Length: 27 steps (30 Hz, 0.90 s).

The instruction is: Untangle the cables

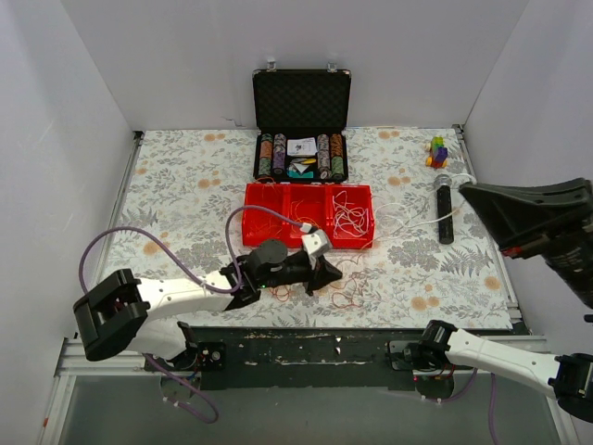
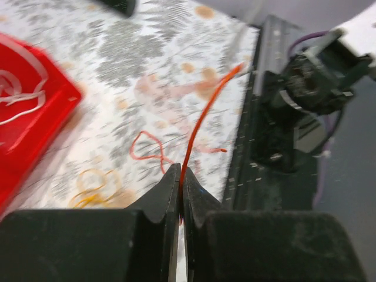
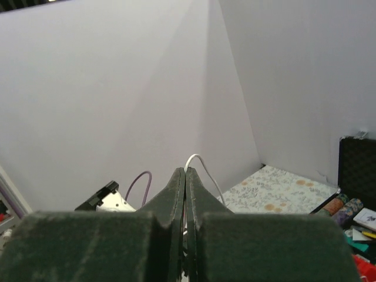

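Note:
My left gripper [image 1: 326,272] [image 2: 179,176] is low over the table's front middle, shut on a thin orange-red wire [image 2: 200,126] that arcs up out of its tips. A reddish wire [image 2: 150,147] [image 1: 347,298] and a yellow loop [image 2: 94,188] lie on the cloth beside it. My right gripper [image 1: 466,188] [image 3: 185,173] is raised high at the right, shut on a thin white cable [image 3: 202,167]. That cable [image 1: 408,211] trails toward the red tray [image 1: 264,222], where white cables [image 1: 350,215] lie in the right compartment.
An open black case [image 1: 301,88] with poker chips stands behind the tray. A black stick-shaped object [image 1: 446,213] and a small coloured toy [image 1: 436,150] lie at the back right. A black rail [image 1: 315,348] runs along the front edge. White walls enclose the table.

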### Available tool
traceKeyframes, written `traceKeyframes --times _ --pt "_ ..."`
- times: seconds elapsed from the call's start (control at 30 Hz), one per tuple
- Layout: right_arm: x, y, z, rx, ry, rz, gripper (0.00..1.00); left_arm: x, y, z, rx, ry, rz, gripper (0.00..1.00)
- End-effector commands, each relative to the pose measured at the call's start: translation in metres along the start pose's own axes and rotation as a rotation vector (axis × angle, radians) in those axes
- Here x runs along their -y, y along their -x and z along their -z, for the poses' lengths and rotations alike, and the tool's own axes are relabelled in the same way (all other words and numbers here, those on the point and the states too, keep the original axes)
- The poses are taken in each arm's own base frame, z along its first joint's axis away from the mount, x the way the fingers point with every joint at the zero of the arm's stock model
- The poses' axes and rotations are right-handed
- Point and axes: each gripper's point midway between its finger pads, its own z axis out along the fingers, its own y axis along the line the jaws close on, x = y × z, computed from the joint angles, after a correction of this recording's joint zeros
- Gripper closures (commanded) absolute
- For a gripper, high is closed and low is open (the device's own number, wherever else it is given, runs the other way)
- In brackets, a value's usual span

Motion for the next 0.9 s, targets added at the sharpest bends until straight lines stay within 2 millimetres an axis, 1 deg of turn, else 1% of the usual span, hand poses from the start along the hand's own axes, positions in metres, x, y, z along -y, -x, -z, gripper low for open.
traceKeyframes --times 0.0,0.03,0.1,0.2,0.23,0.27,0.33,0.37,0.43,0.5,0.57,0.63,0.7,0.8,0.87 --pt "0.002 0.057 0.023 0.129 -0.053 0.073 0.99 -0.057 -0.010 0.028 -0.018 0.143 -0.062 1.00" --pt "0.002 0.064 0.028 0.141 -0.061 0.082 0.99 -0.060 -0.015 0.031 -0.026 0.139 -0.078 1.00" --pt "0.004 0.076 0.036 0.168 -0.075 0.093 0.99 -0.054 -0.019 0.034 -0.027 0.103 -0.097 1.00" --pt "0.006 0.086 0.044 0.201 -0.092 0.099 0.99 -0.033 -0.019 0.037 -0.019 -0.009 -0.094 1.00" --pt "0.006 0.085 0.043 0.200 -0.090 0.099 0.99 -0.024 -0.016 0.037 -0.008 -0.052 -0.100 1.00" --pt "0.008 0.078 0.038 0.183 -0.097 0.101 0.99 -0.018 -0.013 0.037 -0.003 -0.081 -0.107 1.00" --pt "0.013 0.070 0.030 0.150 -0.118 0.103 0.99 -0.008 0.000 0.036 0.012 -0.134 -0.131 1.00" --pt "0.013 0.067 0.027 0.142 -0.118 0.106 0.99 -0.004 0.010 0.035 0.031 -0.150 -0.152 1.00" --pt "0.015 0.060 0.020 0.127 -0.121 0.115 0.99 0.001 0.042 0.033 0.096 -0.165 -0.211 1.00" --pt "0.020 0.049 0.012 0.103 -0.139 0.123 0.99 0.009 0.089 0.033 0.198 -0.179 -0.284 1.00" --pt "0.029 0.033 0.004 0.070 -0.169 0.137 0.99 0.018 0.143 0.037 0.302 -0.194 -0.367 1.00" --pt "0.038 0.018 -0.003 0.039 -0.202 0.150 0.99 0.023 0.188 0.042 0.380 -0.192 -0.421 1.00" --pt "0.045 0.005 -0.009 0.013 -0.226 0.161 0.99 0.027 0.226 0.051 0.446 -0.188 -0.468 1.00" --pt "0.053 -0.009 -0.015 -0.014 -0.255 0.175 0.99 0.028 0.272 0.069 0.533 -0.151 -0.510 1.00" --pt "0.056 -0.013 -0.016 -0.016 -0.262 0.179 0.99 0.026 0.291 0.082 0.573 -0.122 -0.534 1.00"
